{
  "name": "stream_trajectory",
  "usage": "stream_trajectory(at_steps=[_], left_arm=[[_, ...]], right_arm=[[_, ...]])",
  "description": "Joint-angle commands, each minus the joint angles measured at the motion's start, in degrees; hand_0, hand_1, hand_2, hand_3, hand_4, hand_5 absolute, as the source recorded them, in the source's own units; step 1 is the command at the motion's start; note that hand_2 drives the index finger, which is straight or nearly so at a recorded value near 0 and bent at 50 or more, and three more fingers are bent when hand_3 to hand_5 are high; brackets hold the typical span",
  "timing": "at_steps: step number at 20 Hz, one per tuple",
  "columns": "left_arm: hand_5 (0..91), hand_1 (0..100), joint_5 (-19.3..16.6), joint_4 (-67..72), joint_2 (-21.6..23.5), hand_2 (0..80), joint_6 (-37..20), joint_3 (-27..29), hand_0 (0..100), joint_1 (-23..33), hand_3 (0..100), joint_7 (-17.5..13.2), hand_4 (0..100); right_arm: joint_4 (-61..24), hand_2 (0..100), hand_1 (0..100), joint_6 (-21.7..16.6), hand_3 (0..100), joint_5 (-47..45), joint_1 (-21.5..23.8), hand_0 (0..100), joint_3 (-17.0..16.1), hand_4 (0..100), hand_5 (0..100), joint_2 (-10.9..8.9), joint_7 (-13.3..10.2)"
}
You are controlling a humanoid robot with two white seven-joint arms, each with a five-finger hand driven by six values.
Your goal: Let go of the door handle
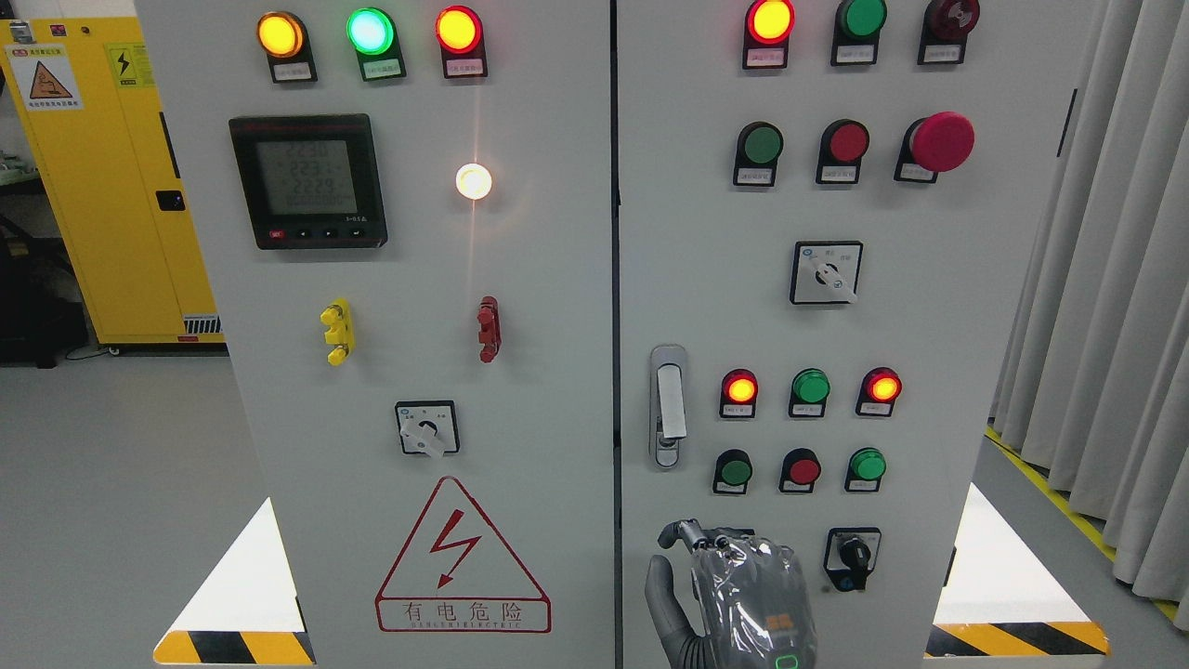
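Observation:
The metal door handle's lower end stands out from its recess on the left edge of the grey cabinet's right door (929, 325). My right hand (720, 581), in a grey glove, comes up from the bottom edge. It is well below the handle and does not touch it. Its fingers (692, 537) are loosely bent toward the door and the thumb (658, 590) stands apart. The hand holds nothing. The left arm is out of view.
Indicator lamps, push buttons, a red emergency button (940, 141) and rotary switches (827, 272) cover both doors. A black key switch (853, 557) is just right of my hand. A yellow cabinet (102, 186) stands at left and grey curtains (1115, 279) at right.

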Motion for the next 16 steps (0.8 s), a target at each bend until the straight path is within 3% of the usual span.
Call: stream_trajectory(at_steps=[1, 4, 6, 7, 10, 13, 16], left_arm=[[0.0, 56, 0.0, -0.7, 0.0, 0.0, -0.02, 0.0, 12, 0.0, 0, 0.01, 0], [0.0, 56, 0.0, -0.7, 0.0, 0.0, -0.02, 0.0, 12, 0.0, 0, 0.01, 0], [0.0, 56, 0.0, -0.7, 0.0, 0.0, -0.02, 0.0, 12, 0.0, 0, 0.01, 0], [0.0, 56, 0.0, -0.7, 0.0, 0.0, -0.02, 0.0, 12, 0.0, 0, 0.01, 0], [0.0, 56, 0.0, -0.7, 0.0, 0.0, -0.02, 0.0, 12, 0.0, 0, 0.01, 0], [0.0, 56, 0.0, -0.7, 0.0, 0.0, -0.02, 0.0, 12, 0.0, 0, 0.01, 0], [0.0, 56, 0.0, -0.7, 0.0, 0.0, -0.02, 0.0, 12, 0.0, 0, 0.01, 0]], right_arm=[[-3.41, 93, 45, -0.02, 100, -0.17, 0.43, 64, -0.46, 100, 100, 0.0, 0.36], [-3.41, 97, 32, -0.02, 100, -0.26, 0.34, 60, -0.46, 100, 100, 0.18, 0.45], [-3.41, 99, 27, -0.02, 100, -0.26, 0.07, 52, -0.46, 100, 100, 0.27, 0.54], [-3.41, 100, 22, -0.02, 100, -0.26, -0.28, 42, -0.37, 100, 100, 0.27, 0.62], [-3.5, 100, 16, 0.15, 100, -0.17, -1.5, 34, -0.28, 100, 100, 0.44, 2.9], [-3.67, 100, 16, 0.42, 100, -0.08, -3.87, 31, -0.19, 100, 100, 0.53, 4.23], [-3.15, 100, 37, 0.5, 100, 0.27, -5.81, 29, -0.28, 100, 100, 0.53, 4.23]])
